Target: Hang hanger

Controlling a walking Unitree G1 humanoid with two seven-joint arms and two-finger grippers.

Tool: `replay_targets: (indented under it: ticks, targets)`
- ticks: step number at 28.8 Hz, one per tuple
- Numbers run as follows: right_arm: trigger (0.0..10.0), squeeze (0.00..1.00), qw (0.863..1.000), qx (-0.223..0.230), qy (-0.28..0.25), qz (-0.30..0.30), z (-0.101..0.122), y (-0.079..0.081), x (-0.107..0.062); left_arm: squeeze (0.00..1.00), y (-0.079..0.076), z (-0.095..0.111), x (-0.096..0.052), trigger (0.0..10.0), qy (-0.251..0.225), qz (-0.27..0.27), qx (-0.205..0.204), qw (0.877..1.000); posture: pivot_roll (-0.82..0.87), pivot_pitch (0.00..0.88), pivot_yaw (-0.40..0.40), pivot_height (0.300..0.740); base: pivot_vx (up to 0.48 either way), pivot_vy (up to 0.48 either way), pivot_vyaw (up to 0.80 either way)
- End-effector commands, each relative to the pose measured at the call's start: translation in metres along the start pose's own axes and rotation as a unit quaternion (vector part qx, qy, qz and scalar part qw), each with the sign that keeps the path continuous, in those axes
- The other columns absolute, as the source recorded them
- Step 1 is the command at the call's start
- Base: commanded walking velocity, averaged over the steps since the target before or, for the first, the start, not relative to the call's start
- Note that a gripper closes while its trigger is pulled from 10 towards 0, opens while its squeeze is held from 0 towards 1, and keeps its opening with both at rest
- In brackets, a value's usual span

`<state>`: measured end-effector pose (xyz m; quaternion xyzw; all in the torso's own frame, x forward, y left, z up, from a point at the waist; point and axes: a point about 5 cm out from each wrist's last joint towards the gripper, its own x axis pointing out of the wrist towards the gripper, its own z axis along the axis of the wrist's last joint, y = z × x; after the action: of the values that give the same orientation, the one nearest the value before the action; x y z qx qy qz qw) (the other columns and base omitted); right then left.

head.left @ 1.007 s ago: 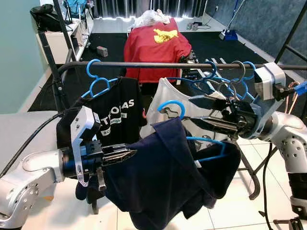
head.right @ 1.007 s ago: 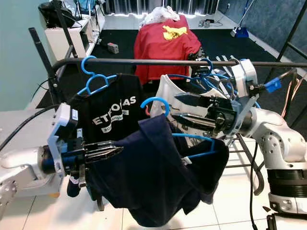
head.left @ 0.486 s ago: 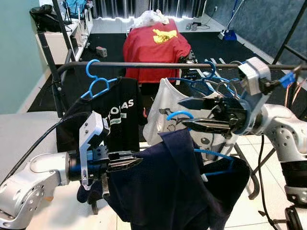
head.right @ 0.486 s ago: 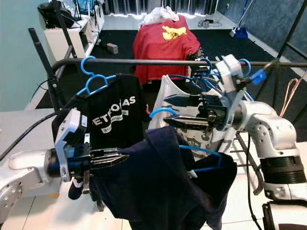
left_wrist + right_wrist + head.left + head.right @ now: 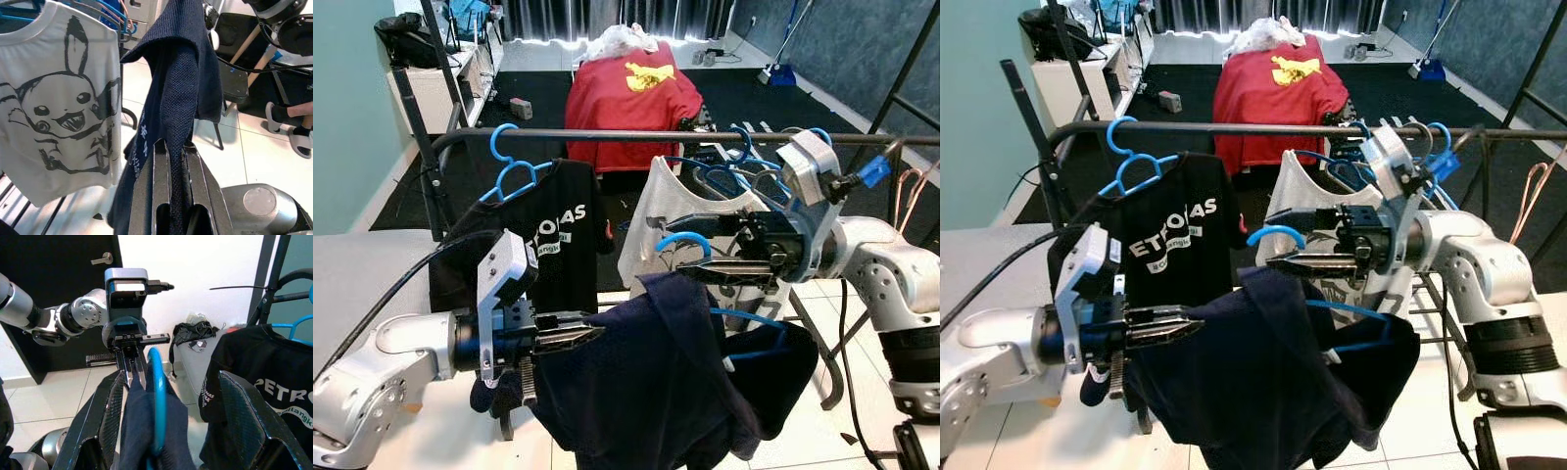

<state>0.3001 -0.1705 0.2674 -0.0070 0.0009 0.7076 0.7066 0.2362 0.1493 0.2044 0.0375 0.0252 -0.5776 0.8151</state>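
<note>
At the far left a black T-shirt point(image 5: 548, 235) with white lettering hangs on a blue hanger from the dark clothes rail point(image 5: 607, 134). Below it, the left gripper point(image 5: 570, 335) reaches in from the left with its fingers point(image 5: 155, 196) clenched on the edge of a navy garment point(image 5: 656, 392); the left wrist view shows the knit fabric pinched between them. The navy garment drapes over a blue hanger point(image 5: 680, 242), whose hook rises just above the cloth and sits below the rail, not on it. The right gripper point(image 5: 700, 250) comes in from the right at that hook. Its fingers point(image 5: 239, 416) are spread apart, and the right wrist view shows the blue hook standing between them without touching. Behind hangs a white T-shirt point(image 5: 671, 211) with a cartoon print, beside a cluster of bare hangers point(image 5: 773, 162) on the rail. A red shirt point(image 5: 626, 98) lies farther back.
</note>
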Motion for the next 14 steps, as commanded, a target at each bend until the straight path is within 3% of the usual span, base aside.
replay_targets:
  ticks: [1,2,3,5,6,14]
  targets:
    - [5.2,0.0,1.0,-0.002,0.013,0.008,0.0011,-0.0019,0.0025,0.0,-0.0019,0.008,0.0021,0.0,-0.008,-0.016,0.024,1.0,-0.01,0.0,-0.022,0.74,0.0,0.0,0.0]
    - [5.2,0.0,1.0,-0.002,0.013,0.008,0.0011,-0.0019,0.0025,0.0,-0.0019,0.008,0.0021,0.0,-0.008,-0.016,0.024,1.0,-0.01,0.0,-0.022,0.74,0.0,0.0,0.0]
    - [3.0,0.0,1.0,0.0,0.013,0.01,0.0016,-0.0023,0.0034,0.0,-0.0018,0.0077,0.0026,0.0,-0.006,-0.018,0.025,1.0,-0.01,0.0,-0.022,0.74,0.0,0.0,0.0]
    - [3.0,0.0,1.0,0.002,0.012,0.012,0.0021,-0.0026,0.004,0.0,-0.0017,0.0076,0.003,0.0,-0.005,-0.019,0.026,0.999,-0.01,0.001,-0.022,0.74,0.0,0.0,0.0]
    - [0.0,0.0,1.0,0.003,0.013,0.013,0.0022,-0.0027,0.0043,0.0,-0.0017,0.0075,0.0032,0.0,-0.004,-0.02,0.026,0.999,-0.01,0.002,-0.022,0.74,0.0,0.0,0.0]
    - [0.0,0.0,0.999,0.018,0.02,0.024,0.0006,-0.0019,0.0045,0.0,-0.001,0.0079,0.0043,0.0,-0.005,-0.022,0.028,0.999,-0.01,0.004,-0.023,0.74,0.0,0.0,0.0]
